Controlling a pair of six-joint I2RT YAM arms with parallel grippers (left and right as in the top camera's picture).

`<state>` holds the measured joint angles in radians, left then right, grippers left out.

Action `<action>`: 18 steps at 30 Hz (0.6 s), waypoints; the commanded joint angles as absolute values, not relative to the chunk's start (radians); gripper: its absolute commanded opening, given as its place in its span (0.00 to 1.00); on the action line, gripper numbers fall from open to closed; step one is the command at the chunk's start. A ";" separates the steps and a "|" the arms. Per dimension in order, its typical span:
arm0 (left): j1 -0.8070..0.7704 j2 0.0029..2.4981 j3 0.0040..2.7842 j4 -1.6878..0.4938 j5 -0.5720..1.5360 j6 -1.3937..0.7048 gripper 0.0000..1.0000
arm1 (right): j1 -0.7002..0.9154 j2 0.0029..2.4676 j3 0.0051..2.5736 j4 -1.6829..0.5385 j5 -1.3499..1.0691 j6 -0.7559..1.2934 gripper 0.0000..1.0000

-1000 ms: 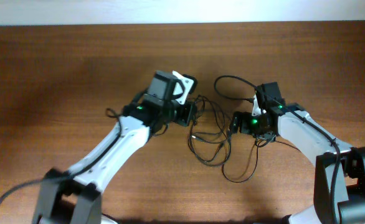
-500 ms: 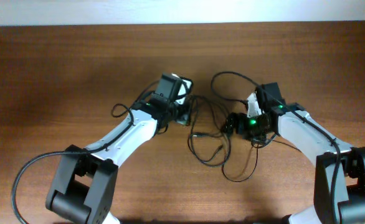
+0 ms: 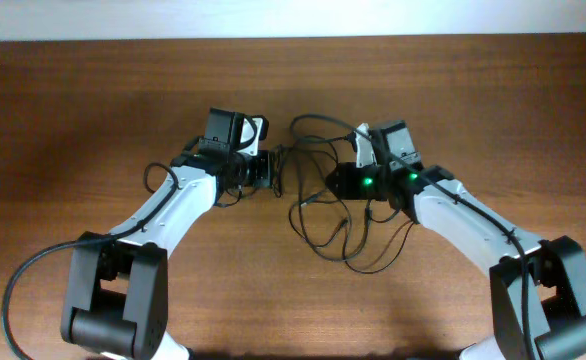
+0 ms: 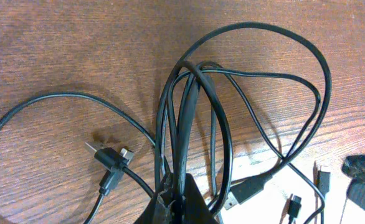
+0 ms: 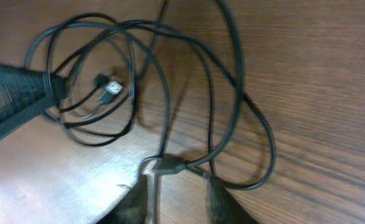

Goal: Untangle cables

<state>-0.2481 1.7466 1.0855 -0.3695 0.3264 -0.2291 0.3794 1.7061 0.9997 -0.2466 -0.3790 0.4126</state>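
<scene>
Both arms: I have each gripper at the cables (image 3: 328,215), left gripper (image 3: 273,170) on the bundle's left edge, right gripper (image 3: 335,182) on its upper right, over the table (image 3: 93,100).
Step in hand: pulling the bundle apart from two sides, by my judgement; the cords are loose loops now, not a tight knot, but they cross each other in many places.
Left jaws: closed on several strands gathered together. In my left wrist view the cables (image 4: 189,124) run as a tight sheaf straight down into my fingertips (image 4: 179,196), then fan out above into wide loops.
Right jaws: my fingers (image 5: 217,193) stand apart with a small plug (image 5: 167,165) lying between them at their tips. I cannot tell whether they pinch it or only straddle it; the picture is blurred there.
Where the cables lie: between the two grippers and below them, the largest loops trailing toward the near side of the table under my right arm. Loose plug ends (image 4: 108,155) rest on the wood just left of my left jaws.
Next move calls for: a sure hold on the right, then drawing the grippers apart slowly, watching which loop tightens.
Risk: my left holds many strands at once, so a pull may drag the whole bundle or cinch a crossing instead of freeing one cord.
</scene>
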 commanded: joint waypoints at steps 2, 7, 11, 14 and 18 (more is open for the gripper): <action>-0.249 1.751 1.087 -0.372 0.333 -0.239 0.00 | 0.426 1.724 1.015 -0.224 -0.225 0.432 0.50; -0.249 1.751 1.087 -0.376 0.333 -0.239 0.00 | 0.439 1.837 1.015 -0.148 -0.228 0.488 0.48; -0.249 1.751 1.087 -0.375 0.302 -0.239 0.00 | 0.431 1.848 1.024 -0.045 -0.256 0.488 0.04; -0.247 1.751 1.087 -0.402 0.114 -0.309 0.00 | 0.410 1.702 1.061 -0.147 -0.305 0.487 0.04; -0.247 1.751 1.087 -0.416 0.037 -0.374 0.00 | 0.382 1.446 1.062 -0.349 -0.260 0.437 0.04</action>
<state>-0.2493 1.7466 1.0855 -0.4103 0.1425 -0.3195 0.4057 1.6062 1.0363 -0.2600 -0.2958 0.4778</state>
